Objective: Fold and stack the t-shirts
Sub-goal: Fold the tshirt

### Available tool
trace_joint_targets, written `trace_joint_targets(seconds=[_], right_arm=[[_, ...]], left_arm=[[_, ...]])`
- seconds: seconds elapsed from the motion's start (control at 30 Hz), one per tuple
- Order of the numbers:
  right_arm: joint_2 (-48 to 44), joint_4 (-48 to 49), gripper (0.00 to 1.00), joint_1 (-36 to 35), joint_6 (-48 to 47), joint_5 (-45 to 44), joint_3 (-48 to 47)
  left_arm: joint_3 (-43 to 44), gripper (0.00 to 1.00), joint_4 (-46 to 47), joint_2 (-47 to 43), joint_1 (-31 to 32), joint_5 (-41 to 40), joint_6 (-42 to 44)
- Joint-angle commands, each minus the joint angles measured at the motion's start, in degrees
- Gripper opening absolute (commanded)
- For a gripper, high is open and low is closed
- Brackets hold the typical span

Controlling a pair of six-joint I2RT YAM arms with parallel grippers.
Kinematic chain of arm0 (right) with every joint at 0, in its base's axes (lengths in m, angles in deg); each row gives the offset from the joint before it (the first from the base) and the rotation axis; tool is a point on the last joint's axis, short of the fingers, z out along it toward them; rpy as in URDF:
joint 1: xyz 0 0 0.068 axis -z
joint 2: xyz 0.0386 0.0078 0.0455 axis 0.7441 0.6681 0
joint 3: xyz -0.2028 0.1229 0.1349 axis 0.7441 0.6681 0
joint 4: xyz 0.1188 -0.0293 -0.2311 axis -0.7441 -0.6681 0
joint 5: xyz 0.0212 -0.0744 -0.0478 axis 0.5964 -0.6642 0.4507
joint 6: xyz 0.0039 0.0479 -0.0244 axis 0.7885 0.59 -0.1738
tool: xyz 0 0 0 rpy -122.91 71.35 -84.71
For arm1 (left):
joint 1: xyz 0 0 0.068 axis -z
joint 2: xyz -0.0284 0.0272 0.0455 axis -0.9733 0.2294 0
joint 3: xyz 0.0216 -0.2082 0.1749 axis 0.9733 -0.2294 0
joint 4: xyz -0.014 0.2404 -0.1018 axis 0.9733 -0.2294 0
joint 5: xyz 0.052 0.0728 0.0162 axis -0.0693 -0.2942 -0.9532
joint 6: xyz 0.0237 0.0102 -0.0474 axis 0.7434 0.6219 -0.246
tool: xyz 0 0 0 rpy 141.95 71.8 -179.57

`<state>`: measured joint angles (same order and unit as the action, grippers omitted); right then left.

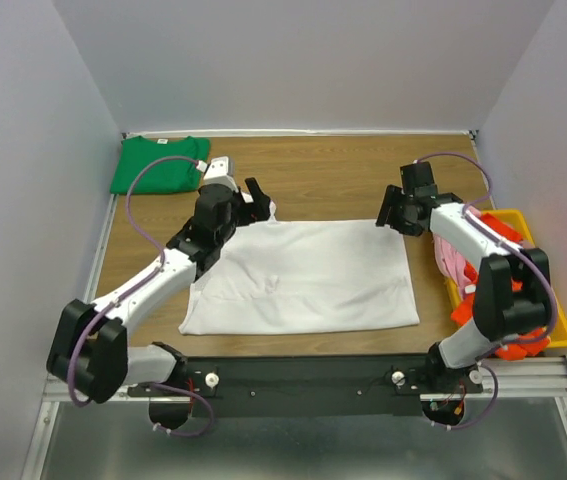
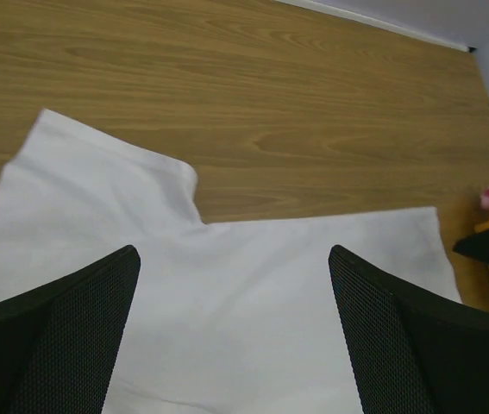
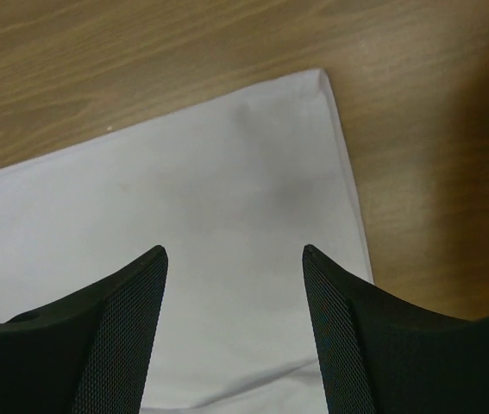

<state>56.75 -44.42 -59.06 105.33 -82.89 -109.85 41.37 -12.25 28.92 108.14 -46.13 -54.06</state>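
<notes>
White t-shirt (image 1: 303,280) is spread flat on the table (image 1: 333,170). The green t-shirt (image 1: 158,165) lies folded beyond its far-left corner.

Risk: if I pinch only the top layer, or the loose sleeve (image 2: 115,172) bunches, the fold will skew.

Left gripper (image 2: 231,259) and right gripper (image 3: 235,254) hover over the white t-shirt's far corners. Jaws are wide apart and hold nothing. They do not touch the cloth.

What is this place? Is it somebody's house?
Probably not a house; it looks like a robot test booth in a lab. Plain grey walls box in a wooden table, a left arm and a right arm are bolted to a metal rail at its edge, and a yellow bin holds pink fabric.
</notes>
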Motion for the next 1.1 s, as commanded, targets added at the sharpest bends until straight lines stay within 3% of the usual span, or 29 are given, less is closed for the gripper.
trace_joint_targets(seconds=[0.0,0.27,0.87,1.07], right_arm=[[8.39,2.37,0.7,2.1,-3.19,-4.05,-5.7],[19.65,5.35,0.57,6.5,-5.38,-1.42,-12.48],[25.46,7.64,0.33,7.47,-5.91,0.87,-12.75],[25.46,7.56,0.11,7.56,-5.91,0.87,-12.4]], left_arm=[[4.18,0.97,-0.35,6.57,-6.78,2.96,7.89],[13.84,0.97,-1.48,18.78,-12.59,3.76,12.21],[25.44,0.94,-5.26,33.2,-15.67,0.69,14.93],[32.55,0.85,-10.16,39.69,-15.75,-3.7,17.13]])
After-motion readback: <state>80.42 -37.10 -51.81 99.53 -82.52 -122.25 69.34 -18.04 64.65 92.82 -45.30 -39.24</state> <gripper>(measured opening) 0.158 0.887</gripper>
